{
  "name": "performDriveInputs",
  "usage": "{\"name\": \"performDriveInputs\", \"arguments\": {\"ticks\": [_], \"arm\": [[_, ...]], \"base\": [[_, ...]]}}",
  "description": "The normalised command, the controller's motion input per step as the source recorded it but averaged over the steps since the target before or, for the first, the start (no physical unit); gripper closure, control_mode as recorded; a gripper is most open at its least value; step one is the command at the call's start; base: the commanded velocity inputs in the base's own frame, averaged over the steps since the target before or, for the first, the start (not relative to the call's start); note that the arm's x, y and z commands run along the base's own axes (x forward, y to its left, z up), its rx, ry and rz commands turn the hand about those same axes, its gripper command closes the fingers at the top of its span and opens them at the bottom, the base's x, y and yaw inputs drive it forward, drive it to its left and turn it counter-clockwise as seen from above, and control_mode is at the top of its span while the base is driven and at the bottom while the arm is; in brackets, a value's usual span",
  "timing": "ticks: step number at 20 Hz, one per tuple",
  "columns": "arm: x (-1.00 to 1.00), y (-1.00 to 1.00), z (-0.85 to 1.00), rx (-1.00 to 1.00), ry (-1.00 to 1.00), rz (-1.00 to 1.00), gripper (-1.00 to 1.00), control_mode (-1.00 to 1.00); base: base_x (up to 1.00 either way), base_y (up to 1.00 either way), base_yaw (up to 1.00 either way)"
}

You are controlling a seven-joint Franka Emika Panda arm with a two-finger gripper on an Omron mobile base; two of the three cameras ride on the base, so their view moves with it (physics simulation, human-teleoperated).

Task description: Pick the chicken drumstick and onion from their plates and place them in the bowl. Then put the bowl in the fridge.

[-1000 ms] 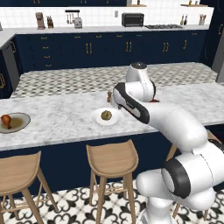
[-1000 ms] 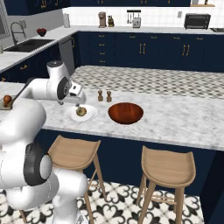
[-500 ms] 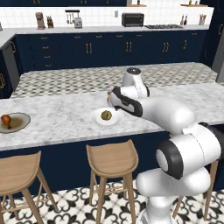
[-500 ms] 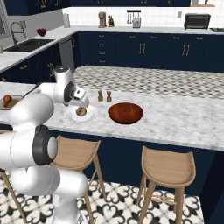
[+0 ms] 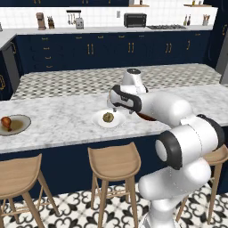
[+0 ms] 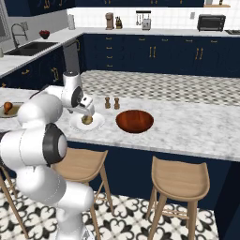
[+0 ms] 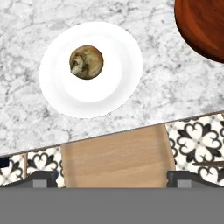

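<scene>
The yellowish-tan onion (image 7: 86, 62) lies on the plain white plate (image 7: 118, 83) near the counter's front edge. My gripper (image 7: 111, 177) hovers above that plate, open, with its tips wide apart and nothing between them. In the right base view the gripper (image 6: 89, 114) hangs just over the onion (image 6: 86, 120). The red-brown bowl (image 6: 135, 121) stands empty to the right of the white plate (image 6: 97, 123). Far left, the chicken drumstick (image 5: 6, 122) rests on the grey-rimmed plate (image 5: 20, 126). I cannot make out the fridge.
Two small shakers (image 6: 112, 102) stand behind the plate and the bowl. Wooden stools (image 5: 113, 158) (image 6: 180, 178) line the counter's front, and one stool seat (image 7: 116, 155) lies below the hand. A sink (image 6: 26, 47) is at the back left.
The arm has come a little lower over the white plate with the onion. The jaws have stayed open.
</scene>
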Motion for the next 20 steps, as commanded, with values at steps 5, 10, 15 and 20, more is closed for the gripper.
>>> {"name": "performDriveInputs", "arguments": {"ticks": [5,10,15,20], "arm": [[0.04,0.04,-0.2,0.0,0.04,-0.02,-1.0,-1.0],[0.13,0.08,-0.21,0.0,0.0,-0.01,-1.0,-1.0],[0.37,0.24,-0.26,0.0,0.0,0.0,-1.0,-1.0],[0.39,0.15,-0.18,0.0,0.01,0.0,-1.0,-1.0]], "base": [[0.0,0.0,0.0],[0.0,0.0,0.0],[0.0,0.0,0.0],[0.0,0.0,0.0]]}}
